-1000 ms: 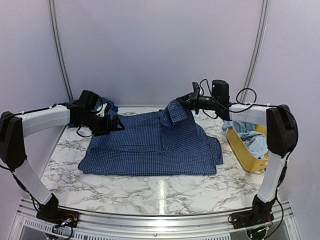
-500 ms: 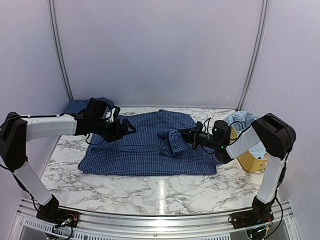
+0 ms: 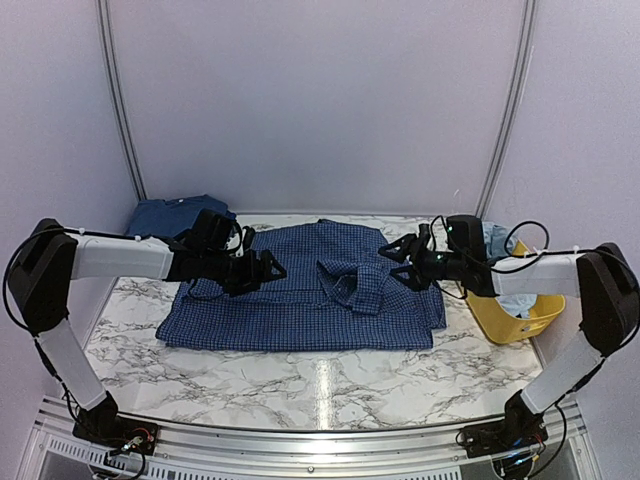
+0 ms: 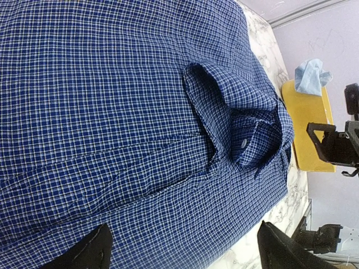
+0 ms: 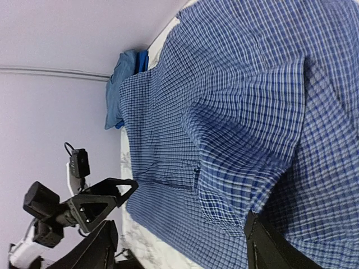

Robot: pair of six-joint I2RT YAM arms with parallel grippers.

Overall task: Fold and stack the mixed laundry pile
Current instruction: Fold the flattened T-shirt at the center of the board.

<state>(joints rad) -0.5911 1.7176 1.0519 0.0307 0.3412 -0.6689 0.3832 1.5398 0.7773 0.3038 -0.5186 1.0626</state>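
Marble table (image 3: 250,372): left end effector (image 3: 264,268), right end effector (image 3: 398,250) wide apart, empty, at checked shirt (image 3: 290,312).

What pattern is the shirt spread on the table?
The shirt is navy small-check; clearest in left wrist view.

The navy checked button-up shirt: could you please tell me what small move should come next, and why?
Probably move the open right end effector down to the folded sleeve to pinch it: the right sleeve lies folded inward, and the open right end effector holds nothing.
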